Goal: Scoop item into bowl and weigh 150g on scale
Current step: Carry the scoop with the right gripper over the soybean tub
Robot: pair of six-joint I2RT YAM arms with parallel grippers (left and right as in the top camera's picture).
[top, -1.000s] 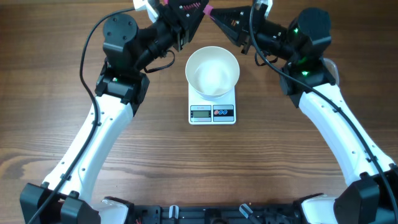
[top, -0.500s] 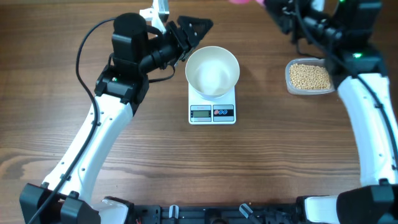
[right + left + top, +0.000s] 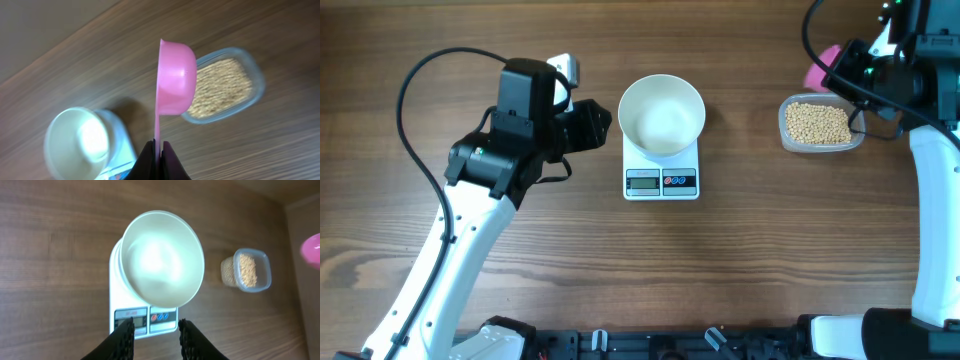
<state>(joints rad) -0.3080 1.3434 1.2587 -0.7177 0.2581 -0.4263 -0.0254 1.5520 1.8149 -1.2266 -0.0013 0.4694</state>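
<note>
Right pincer is pressed tight on the pink scoop's handle, and it's swung out from behind the bowl to hang near the tub of beans. A second ago both arms were huddled back there! Left pincer, fingers spread and empty, has pulled back beside the scale. The bowl sits empty on it, so I'd say scooping starts now.

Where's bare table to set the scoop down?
Bare wood: between scale and bean tub, and the strip in front of the scale. Crowded: beside the bowl by the left pincer, and around the tub under the right arm.
</note>
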